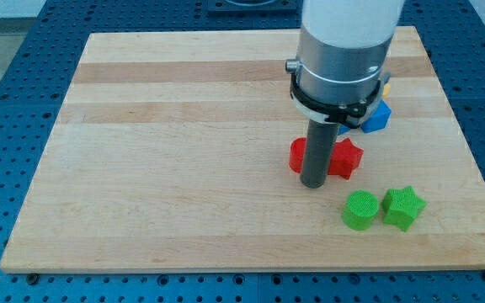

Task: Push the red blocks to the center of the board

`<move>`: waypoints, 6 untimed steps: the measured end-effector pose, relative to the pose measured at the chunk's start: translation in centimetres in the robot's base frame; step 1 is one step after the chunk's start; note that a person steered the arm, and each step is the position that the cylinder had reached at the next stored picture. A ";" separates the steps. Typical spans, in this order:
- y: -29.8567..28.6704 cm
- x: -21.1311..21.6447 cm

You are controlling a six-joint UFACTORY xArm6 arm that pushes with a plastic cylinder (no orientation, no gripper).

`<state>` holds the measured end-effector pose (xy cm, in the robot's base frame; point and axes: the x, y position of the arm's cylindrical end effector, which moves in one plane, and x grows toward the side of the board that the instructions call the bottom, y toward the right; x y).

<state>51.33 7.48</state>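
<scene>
My tip (313, 184) rests on the wooden board (183, 151), right of centre. It stands just in front of two red blocks and touches or nearly touches them. A red round-looking block (298, 155) shows to the rod's left. A red star block (345, 157) shows to its right. The rod hides where the two red blocks meet.
A green cylinder (360, 209) and a green star (403, 207) sit side by side toward the view's bottom right. A blue block (378, 117) lies behind the red star, partly hidden by the arm. A bit of yellow block (386, 85) peeks out beside the arm.
</scene>
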 end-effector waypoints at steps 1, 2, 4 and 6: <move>2.4 0.1; 6.5 0.2; 9.3 -2.2; -8.3 -4.3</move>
